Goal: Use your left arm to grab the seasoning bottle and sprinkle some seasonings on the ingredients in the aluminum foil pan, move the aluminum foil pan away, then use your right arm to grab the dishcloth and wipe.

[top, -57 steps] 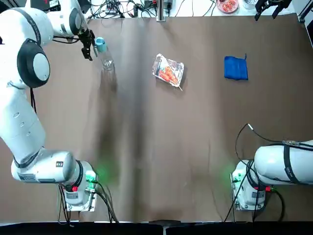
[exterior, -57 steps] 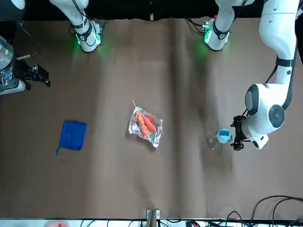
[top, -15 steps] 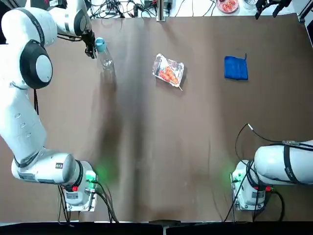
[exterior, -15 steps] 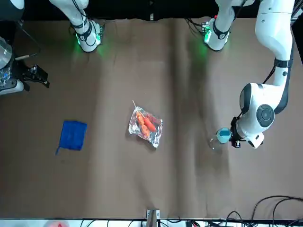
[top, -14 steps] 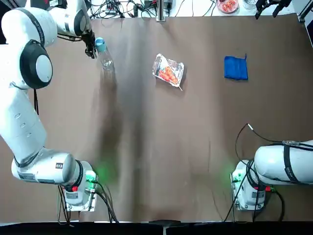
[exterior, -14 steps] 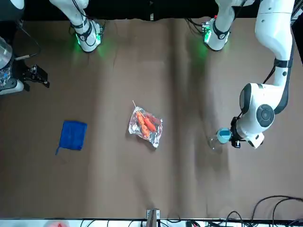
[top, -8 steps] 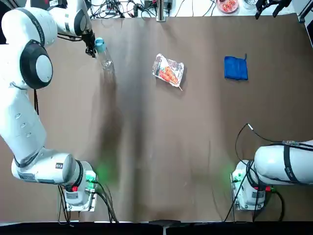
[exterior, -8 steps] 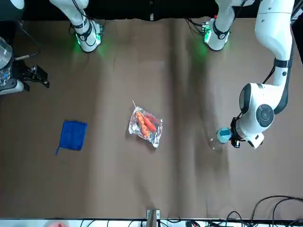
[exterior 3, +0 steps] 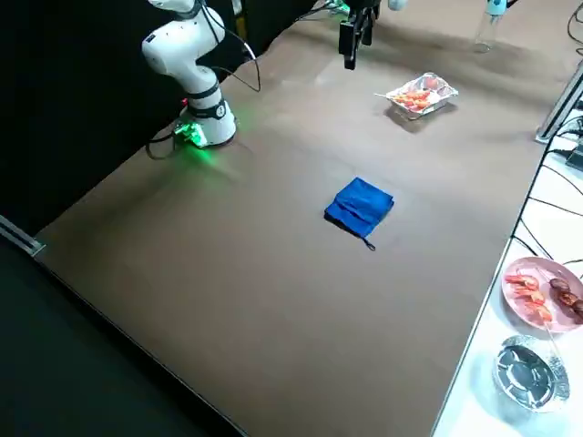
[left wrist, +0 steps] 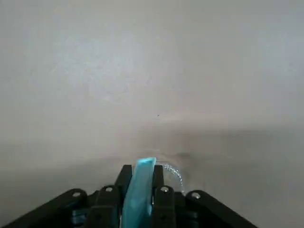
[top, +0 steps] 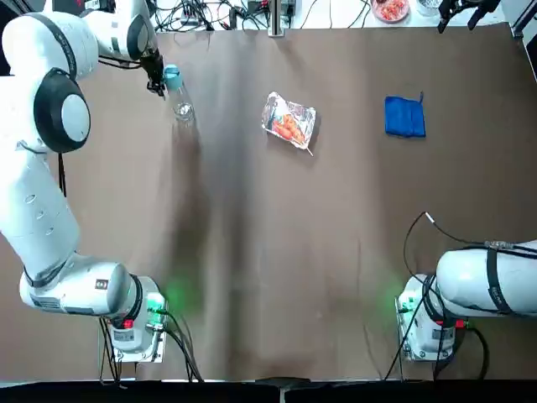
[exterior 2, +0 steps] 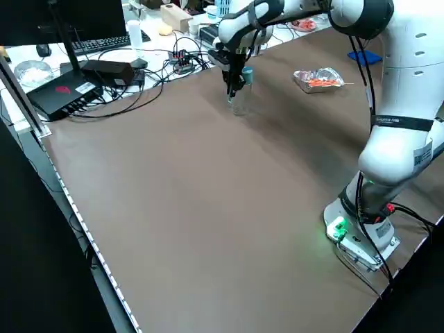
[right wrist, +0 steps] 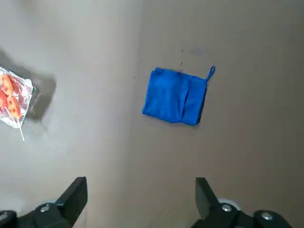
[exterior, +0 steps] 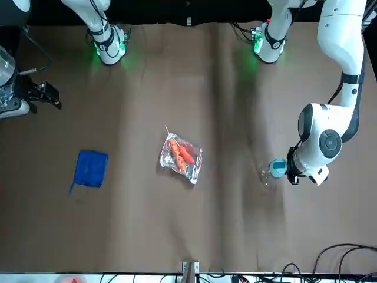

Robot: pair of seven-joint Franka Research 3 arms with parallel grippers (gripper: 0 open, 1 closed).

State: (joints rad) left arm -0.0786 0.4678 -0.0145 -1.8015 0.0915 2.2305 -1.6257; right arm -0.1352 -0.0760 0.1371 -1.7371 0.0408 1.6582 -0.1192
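Observation:
The seasoning bottle (top: 174, 86) stands upright at the table's far left, clear with a light blue cap (exterior: 278, 168). My left gripper (top: 156, 77) is shut on that cap (left wrist: 141, 190), one finger on each side. The aluminum foil pan (top: 289, 120) sits mid-table toward the far edge and holds the orange-red ingredients (exterior: 181, 153) with a pale skewer poking out. To its right lies the blue dishcloth (top: 404, 116), also shown in the right wrist view (right wrist: 175, 97). My right gripper (right wrist: 140, 183) hangs open high above the far right corner (top: 467, 10), with nothing between its fingers.
Cables and a power strip (top: 252, 13) line the far edge. Beyond the far right corner are a pink plate of food (exterior 3: 542, 291) and a metal bowl (exterior 3: 526, 369). A monitor base and keyboard (exterior 2: 83, 52) stand off the far left side.
Since the earliest frames my left gripper has closed in on the bottle's cap. Over the last second its fingers have shut on the cap.

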